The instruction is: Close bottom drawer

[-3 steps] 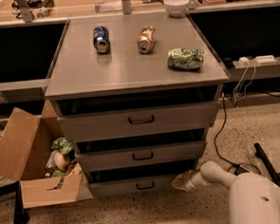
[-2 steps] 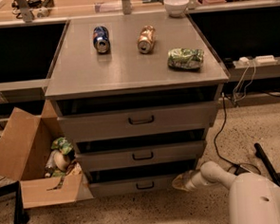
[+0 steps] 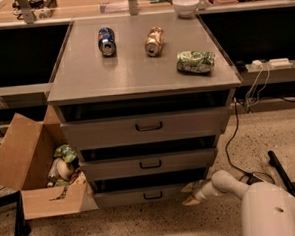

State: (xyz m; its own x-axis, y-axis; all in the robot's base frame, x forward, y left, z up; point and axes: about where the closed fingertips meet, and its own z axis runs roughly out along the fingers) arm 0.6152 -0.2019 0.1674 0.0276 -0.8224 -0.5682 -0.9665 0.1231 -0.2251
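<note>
My gripper (image 3: 191, 194) was down near the floor, jaws spread apart and holding nothing, right at the right end of the bottom drawer (image 3: 137, 197). Couldn't tell if it was actually touching. That drawer stuck out a bit under the middle drawer (image 3: 115, 168). A cardboard box (image 3: 40, 200) sat just left of it, and two cans (image 3: 106, 41) lay up on the desk (image 3: 135, 75).
</note>
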